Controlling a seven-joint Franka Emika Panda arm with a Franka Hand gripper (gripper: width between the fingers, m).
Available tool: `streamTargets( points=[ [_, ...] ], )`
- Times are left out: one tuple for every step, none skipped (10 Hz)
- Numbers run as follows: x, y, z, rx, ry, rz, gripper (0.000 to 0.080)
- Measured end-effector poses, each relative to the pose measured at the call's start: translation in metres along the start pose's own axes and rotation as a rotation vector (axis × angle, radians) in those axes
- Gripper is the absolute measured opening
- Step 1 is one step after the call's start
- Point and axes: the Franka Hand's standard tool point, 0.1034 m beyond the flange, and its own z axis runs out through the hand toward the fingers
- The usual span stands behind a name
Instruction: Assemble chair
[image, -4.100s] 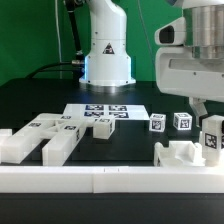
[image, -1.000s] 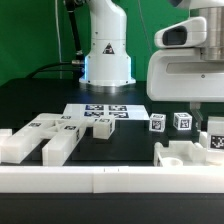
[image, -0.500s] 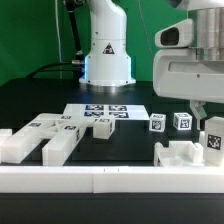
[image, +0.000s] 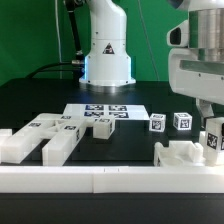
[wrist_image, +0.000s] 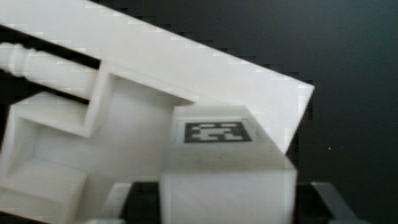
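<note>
The claw (image: 209, 116) is at the exterior view's right, under the arm's big white wrist. It is about half open and pinches a tall white block (image: 213, 136). The block has a black-and-white tag on it. It stands upright and sticks down below the claw, close to the black bench (image: 40, 100).

In the wrist view the claw (wrist_image: 217, 203) has one finger on each side of the same tall white block (wrist_image: 224, 165), and the tag faces the camera. Right past the block is a big white piece (wrist_image: 178, 75) with a slanted flat side and an open frame. I cannot tell if the two touch.

In the exterior view a slotted piece (image: 180, 155) lies on the bench just beside the held block, toward the camera. A small cube (image: 157, 122) and a second small cube (image: 181, 121), both with tags, sit near the claw, on the exterior view's left of it.

The other chair parts are well apart from the claw, at the exterior view's left. They are a flat chunky piece (image: 20, 146), a long piece (image: 60, 137) and a short piece (image: 100, 128). The marker board (image: 105, 110) lies just behind them. A long white rail (image: 100, 180) runs along the front of the bench.
</note>
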Motion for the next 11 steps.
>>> streamTargets(
  points=[
    [0.0001, 0.0, 0.0, 0.0, 0.0, -0.02, 0.029],
    [-0.0001, 0.0002, 0.0003, -0.001, 0.0, -0.056, 0.029],
    [-0.0002, 0.0004, 0.0004, -0.002, -0.001, -0.086, 0.0396],
    [-0.0002, 0.0004, 0.0003, -0.003, 0.001, -0.179, 0.0536],
    [-0.0002, 0.0003, 0.0003, -0.003, 0.001, -0.279, 0.0614],
    [-0.0002, 0.0002, 0.0002, -0.003, 0.001, -0.347, 0.0642],
    [-0.0001, 0.0002, 0.0003, -0.004, 0.001, -0.45, 0.0642],
    [0.0013, 0.0003, 0.0002, -0.004, 0.002, -0.566, 0.0648],
    [0.0031, -0.0003, -0.0003, -0.003, 0.002, -0.673, 0.0648],
    [0.0033, -0.0017, -0.0011, -0.002, 0.003, -0.771, 0.0649],
    [0.0034, -0.0029, -0.0018, -0.001, 0.005, -0.85, 0.0649]
  ],
)
